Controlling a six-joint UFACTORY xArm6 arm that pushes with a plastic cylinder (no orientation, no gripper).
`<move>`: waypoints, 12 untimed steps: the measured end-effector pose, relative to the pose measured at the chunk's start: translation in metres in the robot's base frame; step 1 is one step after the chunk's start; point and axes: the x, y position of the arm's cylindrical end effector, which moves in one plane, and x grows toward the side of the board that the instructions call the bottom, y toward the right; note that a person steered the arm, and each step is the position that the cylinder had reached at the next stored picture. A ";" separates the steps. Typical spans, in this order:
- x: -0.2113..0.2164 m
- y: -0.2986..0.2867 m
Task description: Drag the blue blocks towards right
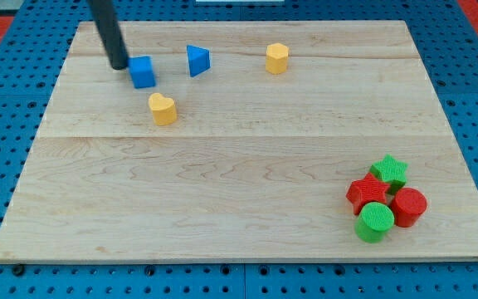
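Observation:
A blue cube (143,72) sits near the view's top left on the wooden board (247,191). A blue triangular block (197,60) lies a little to its right. My tip (119,66) is the lower end of a dark rod that comes down from the view's top edge. It stands just left of the blue cube, very close to or touching its left side.
A yellow heart block (163,109) lies just below the blue cube. A yellow hexagonal block (277,58) sits right of the triangle. At the bottom right cluster a green star (388,172), a red star (365,193), a red cylinder (409,206) and a green cylinder (375,222).

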 end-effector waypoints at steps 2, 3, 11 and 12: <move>0.024 -0.007; -0.029 0.023; 0.115 0.063; 0.124 0.092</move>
